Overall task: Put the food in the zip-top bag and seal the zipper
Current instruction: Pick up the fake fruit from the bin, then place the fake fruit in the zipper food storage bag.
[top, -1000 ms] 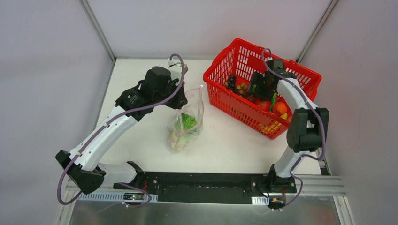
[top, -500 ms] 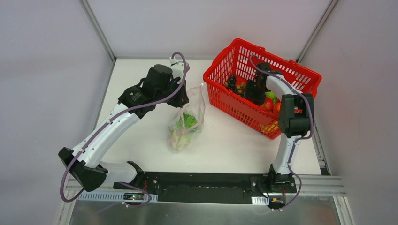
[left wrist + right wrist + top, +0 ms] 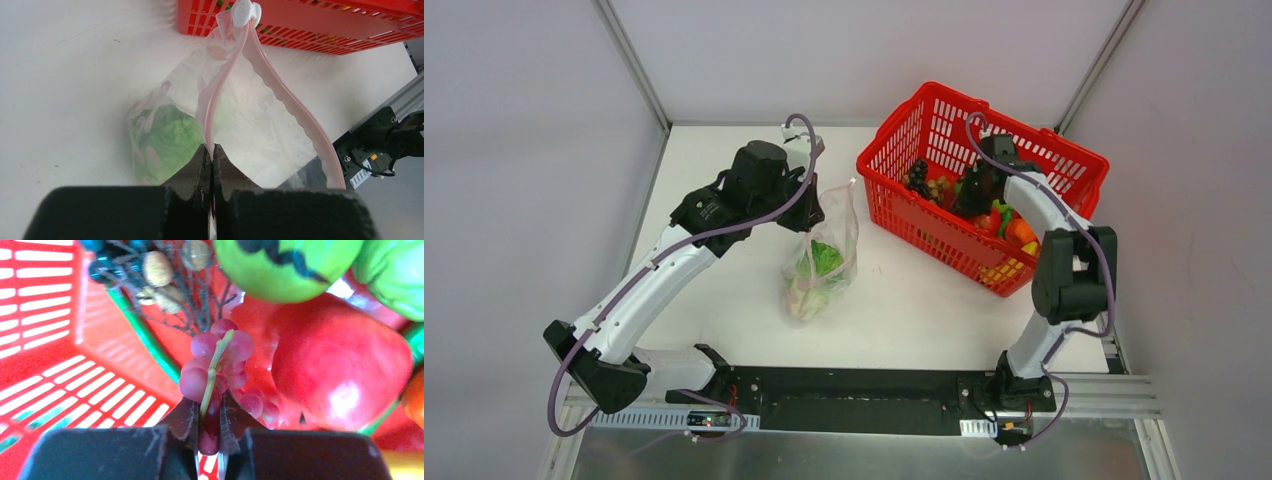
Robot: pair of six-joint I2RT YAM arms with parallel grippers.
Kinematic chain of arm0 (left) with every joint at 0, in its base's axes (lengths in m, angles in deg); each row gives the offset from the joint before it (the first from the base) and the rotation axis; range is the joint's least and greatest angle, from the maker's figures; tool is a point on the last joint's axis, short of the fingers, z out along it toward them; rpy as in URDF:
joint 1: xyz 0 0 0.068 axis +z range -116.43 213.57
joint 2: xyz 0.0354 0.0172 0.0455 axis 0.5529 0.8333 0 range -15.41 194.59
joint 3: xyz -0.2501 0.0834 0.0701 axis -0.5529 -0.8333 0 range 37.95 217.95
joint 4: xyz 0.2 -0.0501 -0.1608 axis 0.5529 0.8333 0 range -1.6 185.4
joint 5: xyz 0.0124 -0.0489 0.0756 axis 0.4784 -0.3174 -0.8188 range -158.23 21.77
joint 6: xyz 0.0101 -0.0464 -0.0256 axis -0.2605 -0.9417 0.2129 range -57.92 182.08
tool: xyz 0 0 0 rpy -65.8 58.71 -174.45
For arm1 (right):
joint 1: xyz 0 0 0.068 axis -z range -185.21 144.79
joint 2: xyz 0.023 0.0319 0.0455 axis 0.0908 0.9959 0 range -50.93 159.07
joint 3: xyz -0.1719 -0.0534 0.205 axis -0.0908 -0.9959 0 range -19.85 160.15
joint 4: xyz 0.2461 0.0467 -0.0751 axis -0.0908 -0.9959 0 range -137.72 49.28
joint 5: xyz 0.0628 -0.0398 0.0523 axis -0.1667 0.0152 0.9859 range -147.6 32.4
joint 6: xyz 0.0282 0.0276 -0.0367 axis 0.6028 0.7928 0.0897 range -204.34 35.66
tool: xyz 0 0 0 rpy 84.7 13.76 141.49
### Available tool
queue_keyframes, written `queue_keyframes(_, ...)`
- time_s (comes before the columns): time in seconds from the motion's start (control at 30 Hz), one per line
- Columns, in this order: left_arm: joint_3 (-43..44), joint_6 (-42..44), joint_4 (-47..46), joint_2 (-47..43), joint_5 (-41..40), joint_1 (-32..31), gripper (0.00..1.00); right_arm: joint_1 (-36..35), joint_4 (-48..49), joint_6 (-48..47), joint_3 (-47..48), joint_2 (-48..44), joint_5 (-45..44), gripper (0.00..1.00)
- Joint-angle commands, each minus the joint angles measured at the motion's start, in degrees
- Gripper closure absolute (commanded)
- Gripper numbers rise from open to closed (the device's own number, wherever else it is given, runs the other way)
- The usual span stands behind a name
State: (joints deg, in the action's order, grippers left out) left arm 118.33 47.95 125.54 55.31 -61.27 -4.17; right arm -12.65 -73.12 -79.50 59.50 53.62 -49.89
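Note:
The clear zip-top bag (image 3: 826, 268) hangs over the table with green lettuce (image 3: 824, 258) inside. My left gripper (image 3: 210, 150) is shut on the pink zipper (image 3: 226, 75) strip, so one side of the mouth is lifted and the mouth gapes; the white slider (image 3: 243, 12) sits at the far end. My right gripper (image 3: 210, 407) is down in the red basket (image 3: 921, 112), shut on a bunch of red grapes (image 3: 216, 357) by its green stem. Around it lie a green fruit (image 3: 285, 260), a red fruit (image 3: 340, 375) and dark grapes (image 3: 918, 172).
The basket stands at the back right, close to the bag's mouth. Its mesh wall (image 3: 45, 305) is just left of my right fingers. Orange and yellow pieces (image 3: 1021, 235) lie at the basket's near end. Metal frame posts (image 3: 629, 60) edge the table.
My right gripper has closed on the red grapes. The right arm dipped toward the basket's middle and has come back slightly. The left arm barely shifted, with the bag still in its grip.

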Motion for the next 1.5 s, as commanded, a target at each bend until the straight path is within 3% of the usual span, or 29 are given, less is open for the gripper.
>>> queue_keyframes(0.0, -0.12, -0.81, -1.75, -1.89, -1.42, 0.82, 1.0, -0.21, 8.7, 2.37, -4.66, -12.83, 3.39, 1.0)
queue_keyframes(0.37, -0.27, -1.17, -2.33, -1.94, -0.22, 0.91, 1.0, -0.13, 28.83, 12.24, -16.47, -32.56, 4.91, 1.0)
queue_keyframes(0.57, -0.22, -1.32, -2.66, -2.53, 0.27, 1.0, 1.0, -0.16, 30.38, 15.33, -12.59, -37.58, 8.13, 1.0)
queue_keyframes(0.83, -0.56, -2.55, -4.56, -3.82, 2.42, 1.09, 1.0, -1.27, 40.01, 25.25, -10.09, -40.38, 24.65, 1.0)
queue_keyframes(1.0, -0.82, -3.07, -5.09, -4.24, 2.83, 1.09, 1.0, -7.31, 47.94, 29.9, -11.01, -40.73, 28.26, 1.0)
queue_keyframes(1.2, -1.1, -3.38, -5.52, -4.44, 3.03, 1.17, 1.0, -20.71, 55.92, 29.85, -10.09, -38.96, 27.29, 1.0)
queue_keyframes(1.47, -1.1, -3.99, -5.93, -4.25, 2.71, 1.34, 1.0, -30.29, 57.49, 24.43, -7.54, -34.51, 28.45, 1.0)
